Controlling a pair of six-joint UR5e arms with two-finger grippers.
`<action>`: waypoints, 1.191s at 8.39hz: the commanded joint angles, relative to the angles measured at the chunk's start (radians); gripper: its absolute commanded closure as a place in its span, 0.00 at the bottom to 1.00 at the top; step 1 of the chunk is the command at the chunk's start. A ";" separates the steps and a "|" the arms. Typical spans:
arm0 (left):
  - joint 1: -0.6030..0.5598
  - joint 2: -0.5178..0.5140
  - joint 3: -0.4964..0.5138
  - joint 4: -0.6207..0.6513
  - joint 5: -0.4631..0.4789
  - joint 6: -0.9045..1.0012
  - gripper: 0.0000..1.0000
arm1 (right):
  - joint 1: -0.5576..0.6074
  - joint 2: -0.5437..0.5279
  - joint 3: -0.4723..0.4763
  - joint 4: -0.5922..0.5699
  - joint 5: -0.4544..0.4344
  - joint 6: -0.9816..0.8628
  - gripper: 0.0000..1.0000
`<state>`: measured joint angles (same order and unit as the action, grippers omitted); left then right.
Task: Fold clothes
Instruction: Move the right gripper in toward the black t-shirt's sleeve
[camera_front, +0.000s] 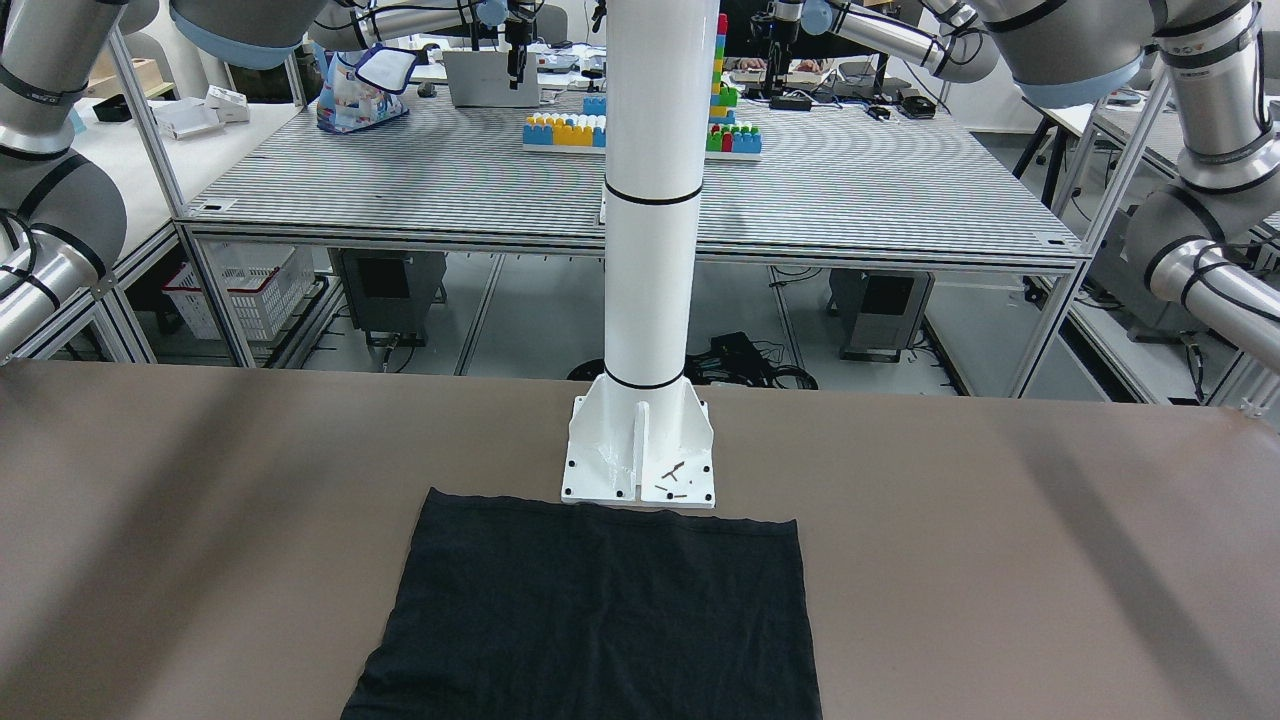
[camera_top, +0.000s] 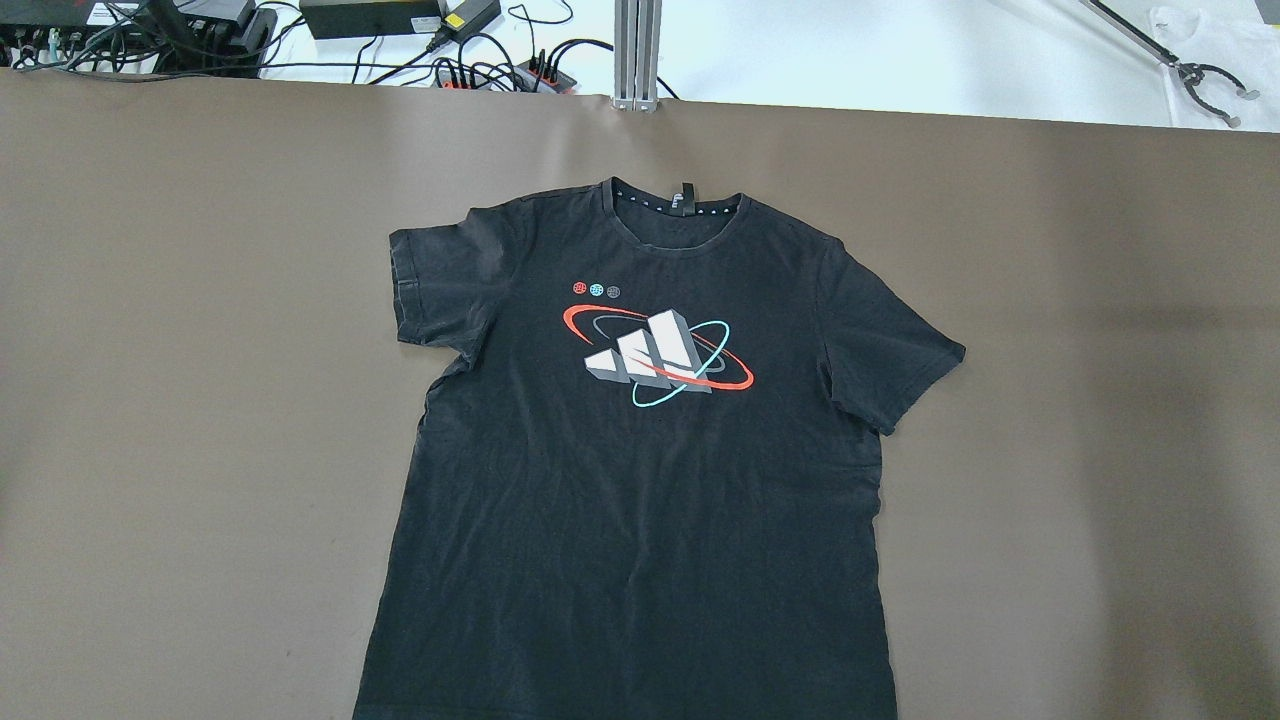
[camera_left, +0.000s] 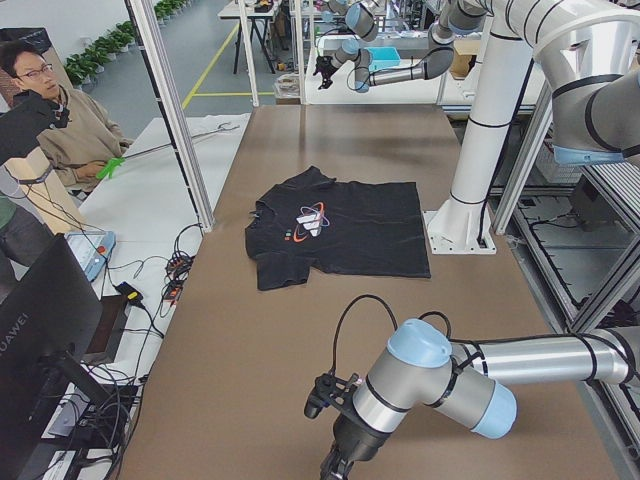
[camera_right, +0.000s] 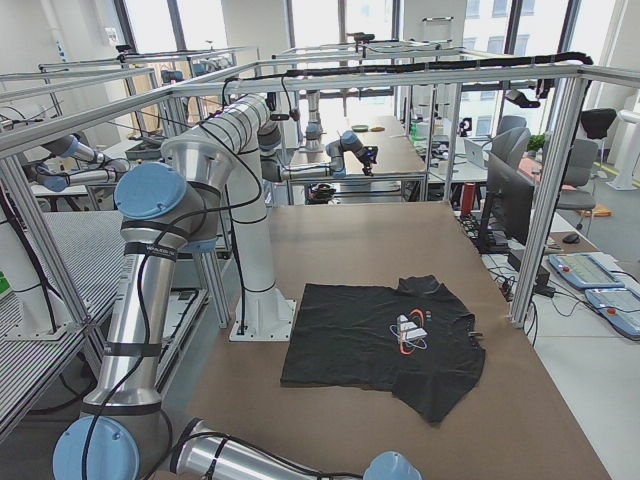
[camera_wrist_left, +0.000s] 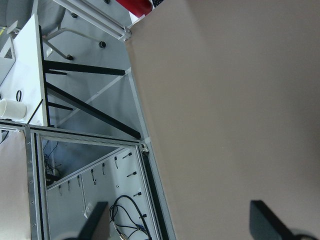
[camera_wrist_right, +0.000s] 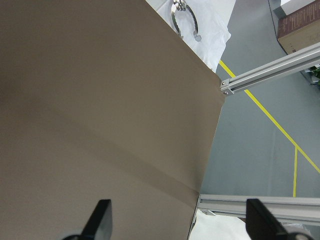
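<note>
Left gripper (camera_wrist_left: 180, 225) and right gripper (camera_wrist_right: 181, 220) both spread wide

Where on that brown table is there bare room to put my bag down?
Wide bare strips of the brown table lie on both sides of the black T-shirt. A narrower band runs between its collar and the far edge. It is tight only on the robot's side, where the hem comes up to the white post base.

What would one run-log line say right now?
Black fabric T-shirt: flat, unfolded, print up | left fingers: open, off shirt | right fingers: open, off shirt
</note>
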<state>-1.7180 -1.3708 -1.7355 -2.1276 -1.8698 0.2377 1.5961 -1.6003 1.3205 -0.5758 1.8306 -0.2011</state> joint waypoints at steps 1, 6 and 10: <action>0.000 0.002 0.001 -0.008 -0.002 0.014 0.00 | 0.008 -0.004 0.107 -0.137 0.004 0.000 0.06; 0.000 0.019 0.001 -0.021 -0.023 0.012 0.00 | 0.010 -0.016 0.094 -0.142 0.013 -0.011 0.06; 0.000 0.019 0.001 -0.020 -0.023 0.012 0.00 | 0.008 -0.026 0.088 -0.136 0.091 0.002 0.06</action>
<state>-1.7180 -1.3520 -1.7348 -2.1482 -1.8930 0.2499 1.6066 -1.6226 1.4078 -0.7147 1.8735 -0.2093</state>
